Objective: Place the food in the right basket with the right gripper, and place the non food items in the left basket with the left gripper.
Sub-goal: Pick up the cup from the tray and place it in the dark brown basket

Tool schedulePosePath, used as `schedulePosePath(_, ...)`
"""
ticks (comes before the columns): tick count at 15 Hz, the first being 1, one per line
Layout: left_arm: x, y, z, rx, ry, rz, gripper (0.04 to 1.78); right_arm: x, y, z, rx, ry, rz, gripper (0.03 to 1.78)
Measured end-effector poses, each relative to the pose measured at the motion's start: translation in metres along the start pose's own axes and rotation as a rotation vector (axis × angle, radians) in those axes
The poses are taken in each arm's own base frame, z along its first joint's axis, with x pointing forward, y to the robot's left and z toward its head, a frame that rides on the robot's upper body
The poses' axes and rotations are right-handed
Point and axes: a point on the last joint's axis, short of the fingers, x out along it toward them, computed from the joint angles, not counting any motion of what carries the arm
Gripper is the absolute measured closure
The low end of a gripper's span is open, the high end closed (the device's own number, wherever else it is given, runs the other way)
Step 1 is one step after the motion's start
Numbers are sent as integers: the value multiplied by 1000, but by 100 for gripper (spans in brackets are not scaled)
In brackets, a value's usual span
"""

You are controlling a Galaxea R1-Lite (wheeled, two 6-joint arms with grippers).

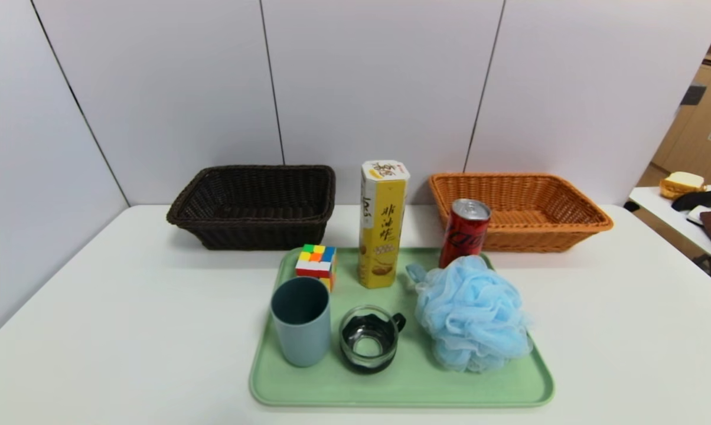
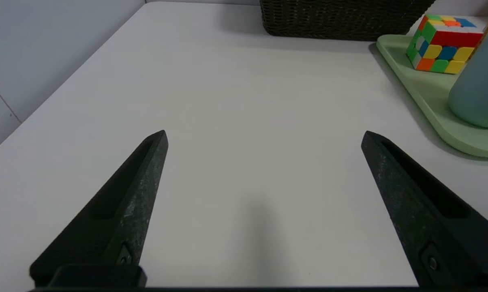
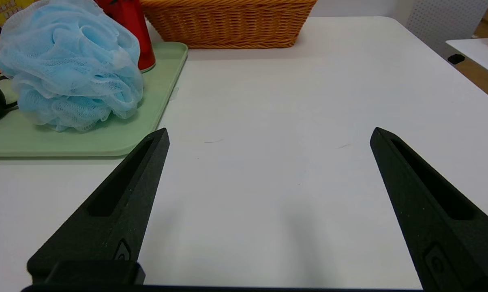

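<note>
Head view showed nothing sorted yet: carton (image 1: pixel 382 223), can (image 1: pixel 463 231), cup (image 1: pixel 301 320), cube (image 1: pixel 316 264), mug (image 1: pixel 369 339) and sponge (image 1: pixel 471 313) all stood on the tray (image 1: pixel 403 386), both baskets behind it. Left gripper (image 2: pixel 264 136) and right gripper (image 3: pixel 269 134) hung wide open, holding nothing, beside the tray. Next probably meant reaching the upright red can.
</note>
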Motion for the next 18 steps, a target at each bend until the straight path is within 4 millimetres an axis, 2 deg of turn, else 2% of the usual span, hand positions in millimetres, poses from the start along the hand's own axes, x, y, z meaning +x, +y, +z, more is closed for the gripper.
schedulePosePath(2,-2,0,6,2,-1,-3,13,0,0,1,-28,0,10,10)
schedulePosePath(4,-8,-2,34,0,-14,-24,13,-6,1,23,-33,-33,55,10)
schedulePosePath(5,-10,-3,56,-6,-17,-31,13,-10,2,40,-27,-40,78,10)
schedulePosePath(7,-8,-6,109,-44,-3,-41,13,-12,3,91,7,-14,112,10)
schedulePosePath(9,10,-10,161,-104,53,-54,13,0,4,147,75,64,150,10)
schedulePosePath(11,42,-14,204,-154,154,-72,13,29,6,195,142,167,176,10)
schedulePosePath(13,79,-20,227,-185,274,-105,13,71,8,230,193,290,188,10)
schedulePosePath(15,115,-35,237,-220,387,-202,13,117,11,245,235,440,196,10)
schedulePosePath(18,156,-75,240,-279,528,-355,13,177,28,244,320,648,215,10)
